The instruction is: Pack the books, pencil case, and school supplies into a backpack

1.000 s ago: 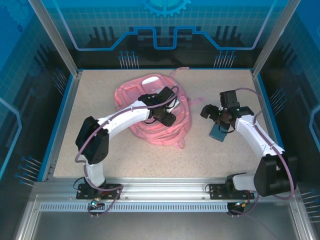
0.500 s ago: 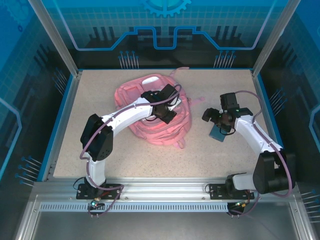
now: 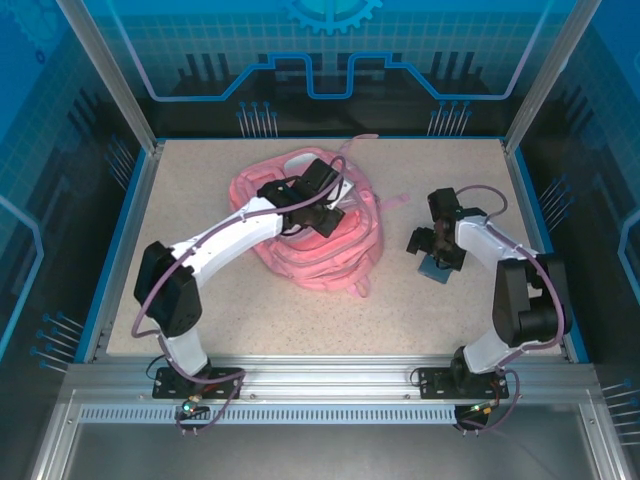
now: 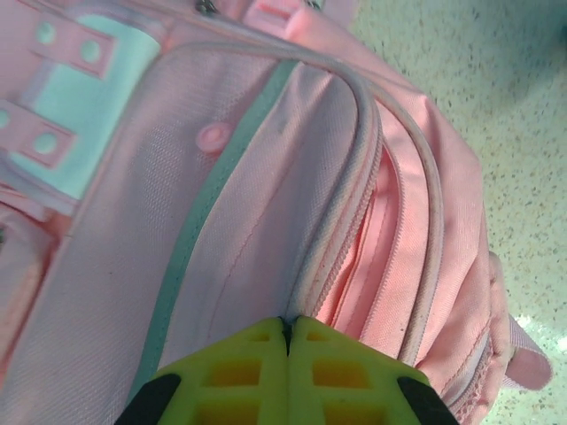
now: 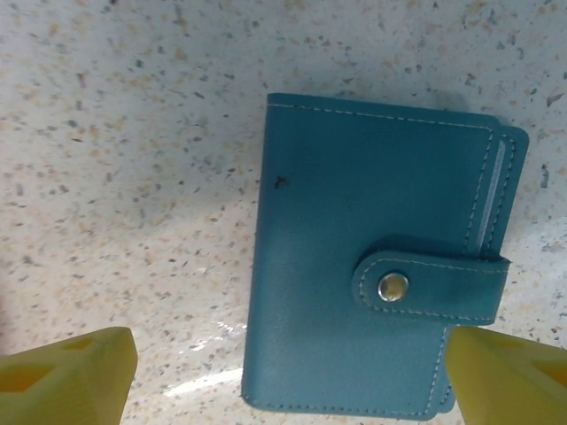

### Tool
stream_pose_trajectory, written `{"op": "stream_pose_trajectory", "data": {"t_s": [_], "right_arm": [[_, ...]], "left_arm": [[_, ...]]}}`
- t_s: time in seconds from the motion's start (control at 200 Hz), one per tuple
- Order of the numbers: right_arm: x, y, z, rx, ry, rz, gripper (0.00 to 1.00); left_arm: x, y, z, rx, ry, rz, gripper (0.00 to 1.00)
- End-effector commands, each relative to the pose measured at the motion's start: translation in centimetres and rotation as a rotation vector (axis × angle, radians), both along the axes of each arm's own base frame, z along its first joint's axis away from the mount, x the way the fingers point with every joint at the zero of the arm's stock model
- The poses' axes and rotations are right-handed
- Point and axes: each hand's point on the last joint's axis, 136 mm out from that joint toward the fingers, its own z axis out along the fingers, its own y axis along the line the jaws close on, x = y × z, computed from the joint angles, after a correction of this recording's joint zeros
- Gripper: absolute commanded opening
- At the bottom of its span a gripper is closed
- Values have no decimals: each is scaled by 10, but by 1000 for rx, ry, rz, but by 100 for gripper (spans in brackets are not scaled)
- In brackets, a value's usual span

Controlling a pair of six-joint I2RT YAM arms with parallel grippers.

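The pink backpack (image 3: 330, 255) lies at the middle of the table. In the left wrist view its zip line (image 4: 341, 239) runs straight to my fingertips. My left gripper (image 3: 322, 212) (image 4: 288, 324) is shut, the two tips pinched together on that zip edge. A flat teal case with a snap flap (image 3: 434, 268) (image 5: 381, 283) lies on the table to the right of the backpack. My right gripper (image 3: 432, 250) (image 5: 288, 376) hovers over the case, open, with a yellow finger on each side. The books are out of view.
A blue raised rim (image 3: 125, 240) borders the speckled table, with frame posts (image 3: 105, 75) at the back corners. A pink strap (image 3: 360, 288) trails from the backpack's near side. Bare tabletop (image 3: 200, 310) lies in front of the backpack.
My left gripper has shut on the backpack's zip edge and risen a little. My right gripper has swung closer over the teal case, still open.
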Motion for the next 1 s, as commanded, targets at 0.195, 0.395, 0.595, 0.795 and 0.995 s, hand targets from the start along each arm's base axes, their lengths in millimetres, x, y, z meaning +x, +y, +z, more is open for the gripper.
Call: {"op": "stream_pose_trajectory", "data": {"t_s": [0.195, 0.395, 0.595, 0.795, 0.995], "right_arm": [[2, -14, -24, -74, 115, 18, 92], [2, -8, -37, -52, 168, 41, 82], [2, -4, -24, -26, 127, 48, 49], [6, 4, 3, 26, 51, 61, 24], [9, 28, 38, 169, -79, 113, 5]], "left_arm": [[-3, -2, 54, -153, -114, 33, 0], [-4, -3, 54, -162, -107, 38, 0], [-3, -4, 54, -162, -99, 40, 0], [-1, -6, 51, -163, -90, 46, 0], [1, -4, 49, -164, -82, 62, 0]]}}
